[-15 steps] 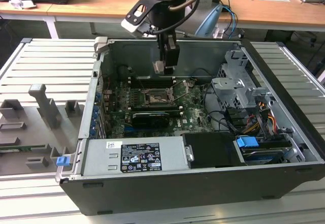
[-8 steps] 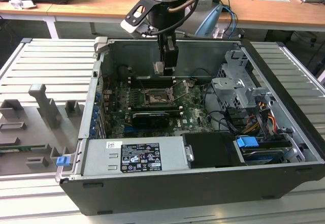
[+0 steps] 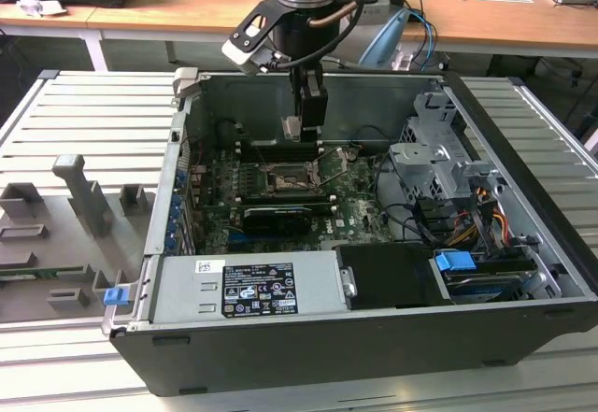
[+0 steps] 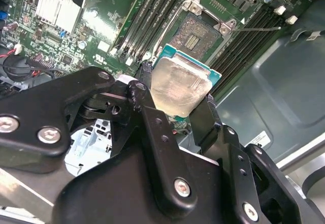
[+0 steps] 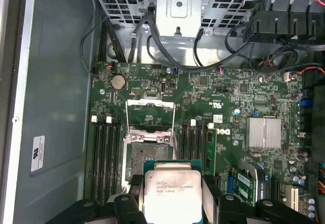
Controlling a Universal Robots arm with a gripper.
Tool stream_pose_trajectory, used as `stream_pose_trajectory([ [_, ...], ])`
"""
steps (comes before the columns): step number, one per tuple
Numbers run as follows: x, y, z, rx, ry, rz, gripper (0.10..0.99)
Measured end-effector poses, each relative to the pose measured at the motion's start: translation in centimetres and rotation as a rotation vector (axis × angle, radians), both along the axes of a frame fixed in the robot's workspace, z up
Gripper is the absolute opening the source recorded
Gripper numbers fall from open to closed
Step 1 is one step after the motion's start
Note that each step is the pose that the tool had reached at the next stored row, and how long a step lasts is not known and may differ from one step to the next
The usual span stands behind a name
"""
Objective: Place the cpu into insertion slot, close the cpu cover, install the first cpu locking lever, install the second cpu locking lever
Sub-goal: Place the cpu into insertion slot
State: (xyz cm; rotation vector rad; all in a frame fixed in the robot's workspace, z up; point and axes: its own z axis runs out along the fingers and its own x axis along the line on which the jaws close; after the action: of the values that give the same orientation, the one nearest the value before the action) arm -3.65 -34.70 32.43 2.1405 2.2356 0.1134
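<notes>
We start with the ribbed grey table (image 3: 84, 122), which carries an open black computer case (image 3: 374, 356) lying on its side. Inside the case, along its near wall in the exterior view, sits a grey power supply box (image 3: 252, 286) with a black label. Beyond it lies the green motherboard (image 3: 355, 206), which we also see in the first wrist view (image 5: 238, 92) and the second wrist view (image 4: 101, 26).

The arm reaches down into the case from above, and its black tool (image 3: 308, 118) hangs over the middle of the board. In both wrist views the tool (image 5: 172, 198) (image 4: 175, 99) is clenched on the cpu, one finger pressing on each of two opposite edges.

On the board, the socket (image 5: 139, 155) (image 4: 195, 36) lies bare between the rows of memory slots. The cpu cover (image 5: 151, 101) is swung open away from it. A thin lever (image 4: 259, 28) stands out to one side.

The cpu (image 5: 172, 188) (image 4: 177, 84), pale metal top on a green base, hangs in the air well above the socket, not seated in it.
</notes>
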Motion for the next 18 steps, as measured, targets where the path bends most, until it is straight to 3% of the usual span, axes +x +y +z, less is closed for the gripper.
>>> stream_pose_trajectory([
  [18,0.0,0.0,-0.41,0.0,0.0,-0.009,0.541],
])
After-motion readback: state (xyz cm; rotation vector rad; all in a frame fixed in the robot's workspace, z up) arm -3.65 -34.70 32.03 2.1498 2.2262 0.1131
